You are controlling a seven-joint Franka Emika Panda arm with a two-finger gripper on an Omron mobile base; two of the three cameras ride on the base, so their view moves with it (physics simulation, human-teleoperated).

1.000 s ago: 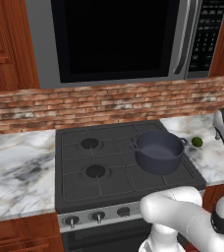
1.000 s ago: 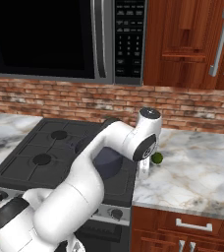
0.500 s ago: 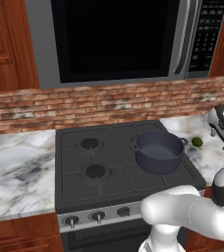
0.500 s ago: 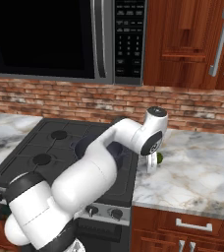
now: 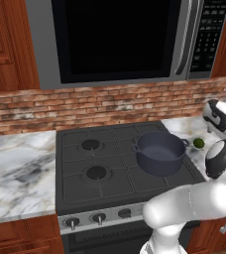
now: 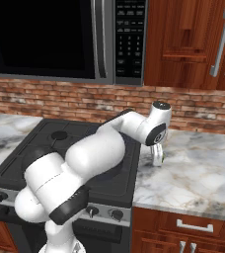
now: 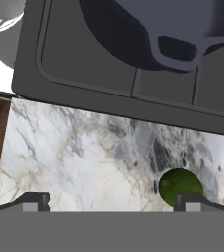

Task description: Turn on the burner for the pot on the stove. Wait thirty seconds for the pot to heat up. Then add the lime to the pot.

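So the dark grey gas cooktop with black grid grates [image 5: 110,163] is the landmark, set into the white-and-grey marble worktop [image 5: 16,168] under the brick wall. The deep round dark blue-grey metal pot with loop handles [image 5: 159,151] sits lidless on the cooktop's right side, over a burner, ready to take the fruit. The small round bright green lime [image 5: 198,143] lies on the worktop just beside the cooktop's right edge, near the pot but apart from it, an easy short carry. The white arm reaches across the cooktop to that right edge, hand pointing down at the worktop. Jaws spread wide, nothing between them; gripper [image 7: 114,199] hangs over the marble, lime right by one fingertip [image 7: 195,201], not centred yet. Judging by this, it's lining up the pick.
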